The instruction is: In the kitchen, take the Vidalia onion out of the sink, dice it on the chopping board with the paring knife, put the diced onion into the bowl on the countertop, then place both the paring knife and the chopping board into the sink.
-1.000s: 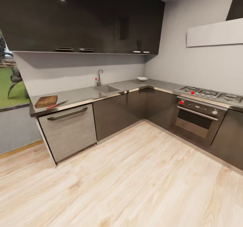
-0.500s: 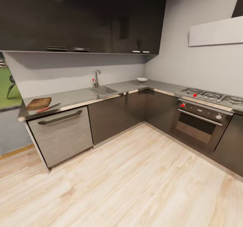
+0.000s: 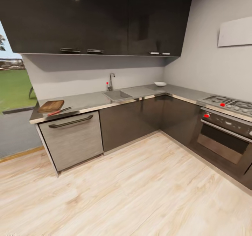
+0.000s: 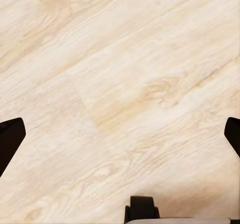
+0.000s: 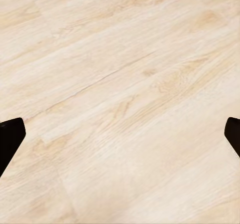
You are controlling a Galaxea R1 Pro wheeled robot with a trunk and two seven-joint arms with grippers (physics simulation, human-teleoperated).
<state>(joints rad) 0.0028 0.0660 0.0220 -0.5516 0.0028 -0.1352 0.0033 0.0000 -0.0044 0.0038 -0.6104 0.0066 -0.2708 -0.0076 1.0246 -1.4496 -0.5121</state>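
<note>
Standing well back on the wood floor (image 3: 140,187), the robot has not reached the countertop (image 3: 87,101). Left gripper (image 4: 120,139) and right gripper (image 5: 120,139) both hang spread wide over bare floor, holding nothing. The chopping board (image 3: 51,106) lies near the counter's end, the paring knife (image 3: 59,111) just beside it; sink (image 3: 117,95) and bowl (image 3: 160,83) sit further along. Onion not discernible at this range. Risk — the knife lies close to the counter edge, so a careless approach could knock it off.
</note>
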